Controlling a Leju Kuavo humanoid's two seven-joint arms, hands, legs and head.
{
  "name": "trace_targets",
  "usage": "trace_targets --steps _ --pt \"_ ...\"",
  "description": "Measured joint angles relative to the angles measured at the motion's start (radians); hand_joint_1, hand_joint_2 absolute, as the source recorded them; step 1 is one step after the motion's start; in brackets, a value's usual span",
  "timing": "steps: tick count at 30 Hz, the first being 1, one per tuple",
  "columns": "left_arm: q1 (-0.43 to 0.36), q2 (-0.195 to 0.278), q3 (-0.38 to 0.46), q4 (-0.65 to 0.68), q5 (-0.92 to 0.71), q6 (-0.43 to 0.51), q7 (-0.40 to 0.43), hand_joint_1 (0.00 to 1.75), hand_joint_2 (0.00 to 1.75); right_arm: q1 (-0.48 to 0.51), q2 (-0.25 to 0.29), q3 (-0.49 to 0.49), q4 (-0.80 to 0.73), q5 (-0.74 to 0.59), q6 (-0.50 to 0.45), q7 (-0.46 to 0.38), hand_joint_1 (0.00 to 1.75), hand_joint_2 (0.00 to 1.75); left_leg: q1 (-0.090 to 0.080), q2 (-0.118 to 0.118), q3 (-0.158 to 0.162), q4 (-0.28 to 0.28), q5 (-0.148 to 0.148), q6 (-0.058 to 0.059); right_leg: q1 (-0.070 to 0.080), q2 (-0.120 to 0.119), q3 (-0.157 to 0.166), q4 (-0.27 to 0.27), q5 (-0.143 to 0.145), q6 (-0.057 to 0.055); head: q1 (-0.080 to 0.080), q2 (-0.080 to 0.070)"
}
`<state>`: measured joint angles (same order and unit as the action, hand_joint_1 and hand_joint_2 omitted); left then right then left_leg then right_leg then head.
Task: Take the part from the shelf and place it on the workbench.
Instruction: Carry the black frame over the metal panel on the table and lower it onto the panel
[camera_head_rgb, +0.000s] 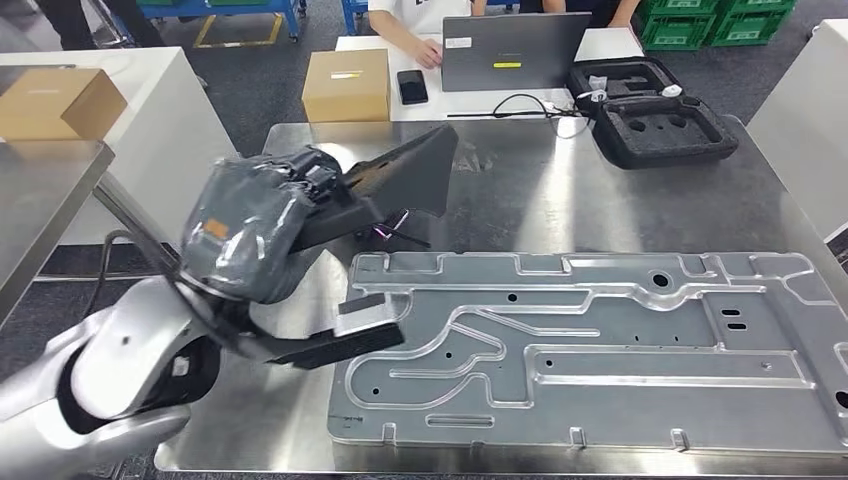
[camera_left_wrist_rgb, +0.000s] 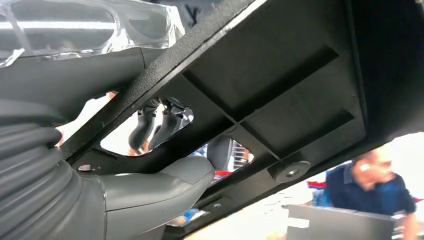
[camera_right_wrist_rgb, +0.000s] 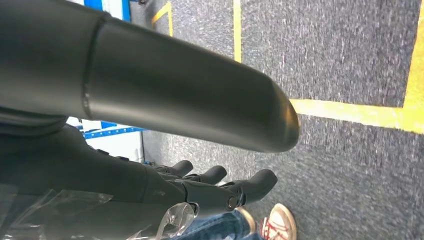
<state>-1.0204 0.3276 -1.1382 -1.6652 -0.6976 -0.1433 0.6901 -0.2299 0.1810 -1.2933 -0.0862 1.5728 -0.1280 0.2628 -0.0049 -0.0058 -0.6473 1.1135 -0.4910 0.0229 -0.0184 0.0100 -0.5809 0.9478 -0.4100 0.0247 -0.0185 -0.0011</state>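
The part (camera_head_rgb: 400, 180) is a flat black bracket with cut-outs, held tilted above the left end of the steel workbench (camera_head_rgb: 560, 200). My left hand (camera_head_rgb: 250, 235), under a grey cover and clear plastic, grips it. In the left wrist view the fingers (camera_left_wrist_rgb: 150, 127) show behind the part through an opening and the thumb (camera_left_wrist_rgb: 165, 185) lies across its near face. A lower black section (camera_head_rgb: 350, 335) hangs just over the corner of a large silver metal plate (camera_head_rgb: 600, 340). My right hand (camera_right_wrist_rgb: 215, 187) hangs over grey floor, fingers apart and holding nothing.
The silver plate covers most of the bench's near half. Behind it lie a black foam case (camera_head_rgb: 655, 110), a laptop (camera_head_rgb: 512, 50), a phone (camera_head_rgb: 411, 86) and a cardboard box (camera_head_rgb: 346, 85), with a person (camera_head_rgb: 410, 25) seated there. A steel shelf (camera_head_rgb: 40, 190) stands at left.
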Motion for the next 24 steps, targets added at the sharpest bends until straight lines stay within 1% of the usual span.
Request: trace_targets --steps 1,2,3,4,5,6,7,8,9,10,12,13,14,15,16,17,18,19,20,21,22,23,24 --pt "-0.005 -0.006 -0.011 0.023 -0.02 -0.027 0.001 1.75 1.75 0.0 0.002 0.001 0.0 0.0 0.001 0.0 0.0 0.0 0.003 0.0 -0.037 0.076 -0.028 -0.005 0.0 0.0 0.0 0.0 -0.001 -0.002 0.0 0.0" --pt "-0.008 -0.012 -0.023 0.046 -0.04 -0.049 0.0 1.75 1.75 0.001 0.003 0.003 0.0 0.0 0.001 0.0 0.0 0.0 0.004 0.0 -0.066 0.13 -0.043 -0.007 0.0 0.001 0.001 0.0 -0.002 -0.003 0.0 0.0" --pt "-0.011 -0.018 -0.035 0.071 -0.057 -0.068 -0.003 1.75 1.75 0.001 0.005 0.005 0.0 0.0 0.001 0.0 0.0 0.0 0.005 0.0 -0.078 0.147 -0.038 -0.007 0.0 0.003 0.002 0.0 -0.003 -0.003 0.0 0.0" --pt "-0.014 -0.023 -0.045 0.093 -0.069 -0.08 -0.007 1.75 1.75 0.001 0.007 0.007 0.0 0.0 0.001 0.0 0.0 0.0 0.005 0.0 -0.069 0.12 -0.014 -0.004 0.001 0.005 0.004 0.0 -0.004 -0.003 0.0 0.0" --pt "-0.018 -0.03 -0.054 0.113 -0.077 -0.086 -0.012 1.75 1.75 0.001 0.009 0.01 0.0 0.0 0.001 0.0 0.0 0.0 0.003 0.0 -0.041 0.053 0.024 0.003 0.002 0.006 0.007 0.0 -0.006 -0.002 0.0 0.0" --pt "-0.023 -0.036 -0.062 0.132 -0.08 -0.088 -0.02 1.31 1.75 0.002 0.013 0.012 0.0 0.0 0.001 0.0 0.0 0.0 0.0 0.0 -0.004 -0.03 0.061 0.012 0.003 0.007 0.01 0.0 -0.007 -0.002 0.0 0.0" --pt "-0.027 -0.045 -0.069 0.15 -0.077 -0.086 -0.03 0.87 1.75 0.002 0.017 0.014 0.0 0.0 0.001 0.0 0.0 0.0 -0.004 0.001 0.03 -0.102 0.087 0.021 0.005 0.007 0.012 0.0 -0.009 0.0 0.0 0.0" --pt "-0.029 -0.054 -0.075 0.168 -0.071 -0.082 -0.042 0.44 1.75 0.003 0.02 0.015 0.0 0.0 0.001 0.0 0.0 0.0 -0.008 0.002 0.054 -0.149 0.102 0.028 0.006 0.007 0.012 0.0 -0.011 0.002 0.0 0.0" --pt "-0.03 -0.062 -0.081 0.184 -0.063 -0.078 -0.055 0.0 1.75 0.003 0.023 0.016 0.0 0.0 0.002 0.0 0.0 0.0 -0.012 0.002 0.065 -0.171 0.104 0.033 0.006 0.006 0.012 -0.001 -0.012 0.004 0.001 0.0" --pt "-0.031 -0.07 -0.087 0.2 -0.055 -0.073 -0.065 0.0 1.75 0.003 0.025 0.017 0.0 0.0 0.003 0.0 0.0 0.0 -0.014 0.003 0.068 -0.174 0.102 0.034 0.006 0.005 0.012 -0.002 -0.012 0.008 0.001 0.0" --pt "-0.032 -0.084 -0.097 0.226 -0.042 -0.067 -0.081 0.0 1.75 0.004 0.029 0.019 0.0 0.0 0.004 0.0 0.0 0.0 -0.008 0.003 0.077 -0.188 0.107 0.037 0.007 0.003 0.013 0.003 -0.02 0.017 0.002 0.0" --pt "-0.032 -0.092 -0.102 0.237 -0.033 -0.061 -0.089 0.0 1.75 0.004 0.03 0.021 0.0 0.0 0.004 0.0 0.0 0.0 -0.004 0.004 0.083 -0.196 0.11 0.039 0.008 0.002 0.006 0.024 -0.035 0.022 0.003 0.0" --pt "-0.032 -0.101 -0.105 0.248 -0.02 -0.052 -0.099 0.0 1.75 0.005 0.031 0.022 0.0 0.0 0.004 -0.001 0.0 0.0 0.001 0.005 0.089 -0.203 0.112 0.042 0.008 0.002 -0.013 0.068 -0.06 0.026 0.006 0.0" --pt "-0.03 -0.11 -0.109 0.259 -0.003 -0.039 -0.111 0.0 1.31 0.006 0.031 0.023 0.0 0.0 0.004 -0.001 0.0 0.0 0.0 0.005 0.092 -0.205 0.112 0.044 0.006 0.001 -0.044 0.135 -0.091 0.03 0.009 0.0" --pt "-0.026 -0.119 -0.112 0.27 0.016 -0.024 -0.124 0.0 0.87 0.007 0.032 0.024 0.0 0.0 0.005 -0.002 0.0 0.0 0.001 0.006 0.094 -0.204 0.111 0.046 0.004 0.0 -0.083 0.211 -0.123 0.034 0.011 0.0" --pt "-0.02 -0.128 -0.115 0.281 0.037 -0.008 -0.136 0.0 0.44 0.008 0.032 0.025 0.0 0.0 0.005 -0.003 0.0 0.0 0.002 0.006 0.094 -0.204 0.11 0.046 0.002 0.0 -0.117 0.273 -0.142 0.038 0.013 0.0" --pt "-0.013 -0.136 -0.117 0.291 0.057 0.007 -0.146 0.0 0.0 0.008 0.032 0.025 0.0 0.0 0.005 -0.003 0.0 0.0 0.003 0.005 0.095 -0.203 0.109 0.045 0.0 0.0 -0.137 0.302 -0.143 0.042 0.014 0.0" --pt "-0.008 -0.144 -0.118 0.301 0.078 0.022 -0.157 0.0 0.0 0.009 0.032 0.025 0.0 0.0 0.005 -0.003 0.0 0.0 0.006 0.004 0.096 -0.202 0.106 0.042 -0.004 -0.001 -0.135 0.287 -0.123 0.046 0.014 0.0" --pt "-0.004 -0.152 -0.12 0.311 0.101 0.034 -0.17 0.0 0.0 0.01 0.032 0.025 0.0 0.0 0.005 -0.003 0.0 0.0 0.01 0.003 0.096 -0.198 0.103 0.038 -0.008 -0.003 -0.11 0.228 -0.086 0.051 0.014 0.0" --pt "-0.002 -0.16 -0.122 0.318 0.125 0.045 -0.186 0.0 0.0 0.01 0.032 0.025 0.0 0.0 0.005 -0.003 0.0 0.0 0.012 0.001 0.096 -0.191 0.097 0.03 -0.014 -0.005 -0.074 0.149 -0.049 0.059 0.015 0.0" --pt "-0.001 -0.167 -0.125 0.324 0.149 0.055 -0.202 0.0 0.0 0.011 0.034 0.025 0.0 0.0 0.004 -0.003 0.0 0.0 0.012 -0.001 0.094 -0.181 0.089 0.022 -0.018 -0.003 -0.042 0.081 -0.022 0.062 0.015 0.0" --pt "0.001 -0.174 -0.128 0.328 0.17 0.062 -0.217 0.0 0.0 0.011 0.035 0.025 0.001 0.0 0.004 -0.003 0.0 0.0 0.011 -0.002 0.09 -0.173 0.083 0.015 -0.021 -0.002 -0.021 0.035 -0.006 0.062 0.015 0.0" --pt "0.004 -0.179 -0.13 0.33 0.186 0.067 -0.228 0.0 0.0 0.012 0.037 0.025 0.001 0.0 0.003 -0.003 0.0 0.0 0.008 -0.003 0.088 -0.167 0.078 0.01 -0.022 0.001 -0.014 0.018 -0.005 0.058 0.015 0.0"
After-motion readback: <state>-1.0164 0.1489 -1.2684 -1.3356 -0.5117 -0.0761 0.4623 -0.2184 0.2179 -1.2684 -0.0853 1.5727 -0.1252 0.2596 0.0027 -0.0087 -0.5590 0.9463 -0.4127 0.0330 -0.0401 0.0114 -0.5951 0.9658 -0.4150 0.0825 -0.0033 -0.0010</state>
